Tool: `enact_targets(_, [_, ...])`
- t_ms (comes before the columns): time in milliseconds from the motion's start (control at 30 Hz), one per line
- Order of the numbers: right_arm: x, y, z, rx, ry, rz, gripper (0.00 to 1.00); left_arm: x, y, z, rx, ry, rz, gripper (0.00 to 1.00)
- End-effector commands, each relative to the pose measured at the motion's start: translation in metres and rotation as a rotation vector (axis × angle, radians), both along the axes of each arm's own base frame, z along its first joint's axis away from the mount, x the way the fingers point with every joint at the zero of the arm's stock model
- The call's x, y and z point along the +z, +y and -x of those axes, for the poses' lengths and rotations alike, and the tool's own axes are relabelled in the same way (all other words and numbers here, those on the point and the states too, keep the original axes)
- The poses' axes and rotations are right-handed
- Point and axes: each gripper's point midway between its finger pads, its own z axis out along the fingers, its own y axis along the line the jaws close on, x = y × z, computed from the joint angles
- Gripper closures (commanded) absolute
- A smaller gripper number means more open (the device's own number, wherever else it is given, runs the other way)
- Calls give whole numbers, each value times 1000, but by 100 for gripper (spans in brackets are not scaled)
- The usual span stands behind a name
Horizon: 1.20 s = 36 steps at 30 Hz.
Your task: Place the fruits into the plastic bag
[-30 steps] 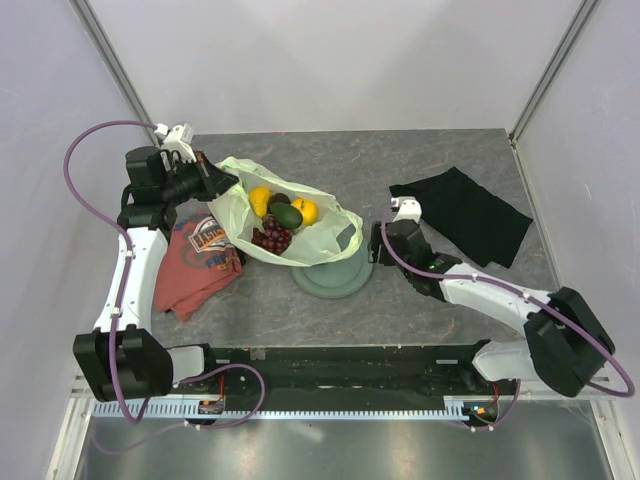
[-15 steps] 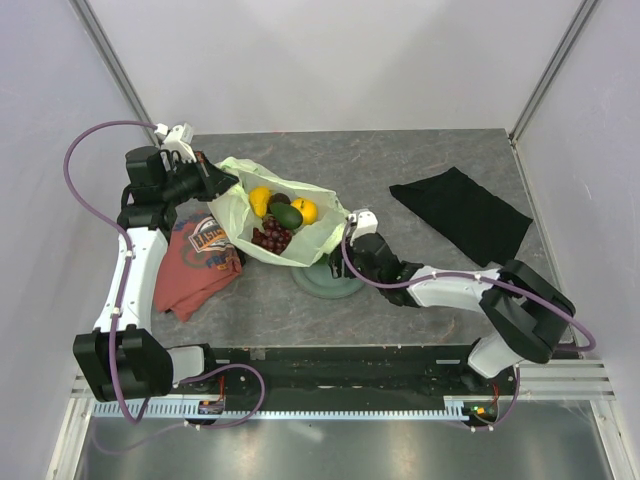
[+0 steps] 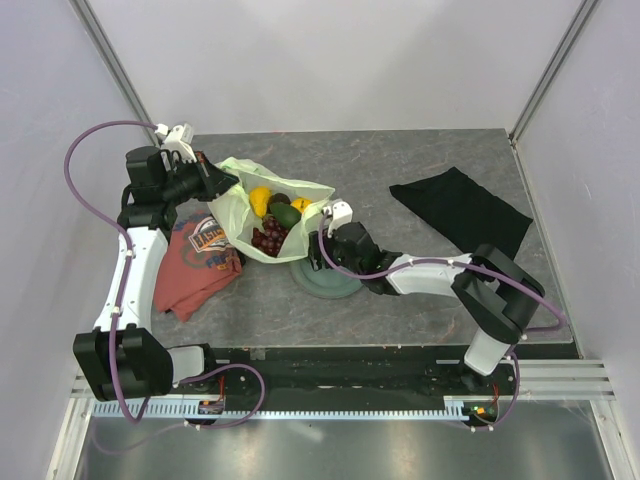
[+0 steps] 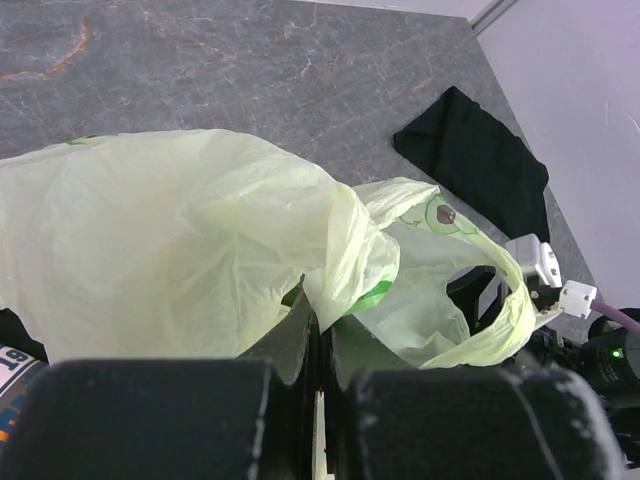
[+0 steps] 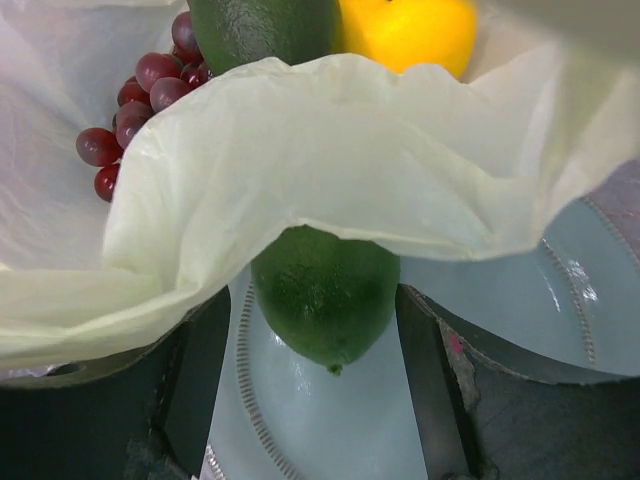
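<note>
Step in hand: by my judgement, reaching around the green fruit (image 5: 325,290) on the plate to grasp it.
Right gripper (image 3: 322,232): open around the green fruit, one finger on each side, above the plate (image 5: 320,430).
Left gripper (image 4: 318,335): pinched on a fold of the bag at its 10 o'clock edge, holding that side raised.
Bag's place: on the table (image 3: 400,170), at 10 o'clock from the plate, with its near rim lying over the plate's edge.
Already inside: the grapes (image 5: 135,90), the yellow-orange fruit (image 5: 410,30), a second green fruit (image 5: 265,25) and the pear (image 3: 259,200).
Obstacle: in the right wrist view the near rim drapes across the far end of my fruit, so the fruit sits under the film and outside the mouth.
Approach: I should grasp and lift first, clear the rim from above, then travel toward 10 o'clock until the fruit hangs over the grapes.
Release: open only once past the rim, and low, so the fruit settles among the others rather than rolling.
Left side's part: hold the fold high and taut so the mouth gapes.
Risk: the film looks thin and crinkly. Pushing straight in would likely fold the rim inward and close the opening, or tip the fruit back onto the plate.
</note>
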Motion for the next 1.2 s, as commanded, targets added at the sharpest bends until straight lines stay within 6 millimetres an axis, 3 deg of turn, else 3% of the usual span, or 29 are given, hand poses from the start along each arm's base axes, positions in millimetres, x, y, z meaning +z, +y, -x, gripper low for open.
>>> enact_targets(0, [11,23,-7,54,-37,-28,25,11,0,-2,-14,-40,1,98])
enact_targets(133, [-3,24,-9,57,-17,4,25,11,1,-2,-12,-38,1,99])
enact_targets(367, [-10,27,-9,63,-10,19,25,11,2,-3,-12,-38,2,98])
enact_targets(533, [-12,28,-8,62,-2,20,47,9,3,-3,-7,-33,3,99])
enact_targets(767, [-3,22,-2,78,-13,15,59,10,3,-3,-7,-34,4,98])
enact_targets(900, [5,8,2,48,-25,26,63,11,3,-3,-9,-37,4,98])
enact_targets(1167, [0,-35,14,-30,-3,86,62,10,4,-4,-3,-37,1,99])
